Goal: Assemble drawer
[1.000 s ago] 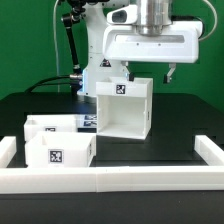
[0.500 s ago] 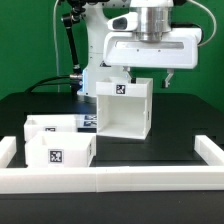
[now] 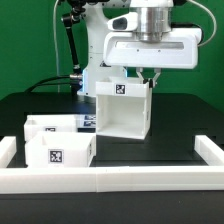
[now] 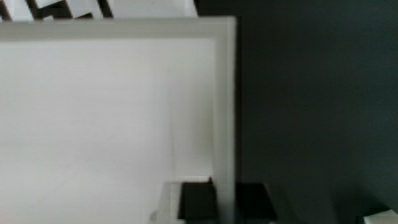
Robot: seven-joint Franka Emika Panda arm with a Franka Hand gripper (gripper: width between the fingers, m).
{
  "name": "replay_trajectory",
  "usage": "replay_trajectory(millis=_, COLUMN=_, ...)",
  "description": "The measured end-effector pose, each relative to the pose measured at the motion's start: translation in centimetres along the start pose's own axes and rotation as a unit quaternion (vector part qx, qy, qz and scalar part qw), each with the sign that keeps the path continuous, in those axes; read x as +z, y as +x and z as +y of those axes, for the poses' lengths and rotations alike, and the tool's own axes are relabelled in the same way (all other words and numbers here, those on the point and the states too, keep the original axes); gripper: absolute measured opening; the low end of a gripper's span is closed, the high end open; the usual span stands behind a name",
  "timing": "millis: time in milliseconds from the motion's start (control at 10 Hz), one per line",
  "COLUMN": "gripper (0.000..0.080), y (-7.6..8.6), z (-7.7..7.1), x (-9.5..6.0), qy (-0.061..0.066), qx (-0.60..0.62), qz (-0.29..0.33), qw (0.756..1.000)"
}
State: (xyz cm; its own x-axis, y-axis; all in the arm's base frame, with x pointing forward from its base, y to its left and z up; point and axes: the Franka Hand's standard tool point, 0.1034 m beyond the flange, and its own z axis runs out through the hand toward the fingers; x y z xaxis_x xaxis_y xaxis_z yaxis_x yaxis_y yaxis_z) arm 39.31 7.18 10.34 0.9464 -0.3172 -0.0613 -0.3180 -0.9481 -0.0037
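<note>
Pincer (image 3: 151,79) tight rnd casing (image 3: 122,112) wall

I see a tall white plastic casing (image 3: 123,112) bearing a black-and-white square tag (image 3: 122,90). At its seven o'clock, a low white tray (image 3: 60,152) is tagged likewise.

White arm reaches down from above, wrist vertical. Gripper (image 3: 147,76) points straight down, fingers (image 4: 196,202) close together, pinching drawer casing (image 3: 124,110) wall.
</note>
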Motion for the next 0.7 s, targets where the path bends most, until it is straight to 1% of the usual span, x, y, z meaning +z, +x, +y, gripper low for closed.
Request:
replay_trajectory(millis=500, gripper=0.0037, y=0.0, z=0.0, x=0.0, qy=0.0, qx=0.0, qz=0.0, qw=1.0)
replay_trajectory(millis=600, gripper=0.0037, y=0.3, z=-0.1, x=0.0, qy=0.003, qx=-0.006, qz=0.0, qw=1.0)
replay_trajectory(millis=700, gripper=0.0038, y=1.8, z=-0.7, x=-0.1, qy=0.011, qx=-0.013, qz=0.002, qw=1.0)
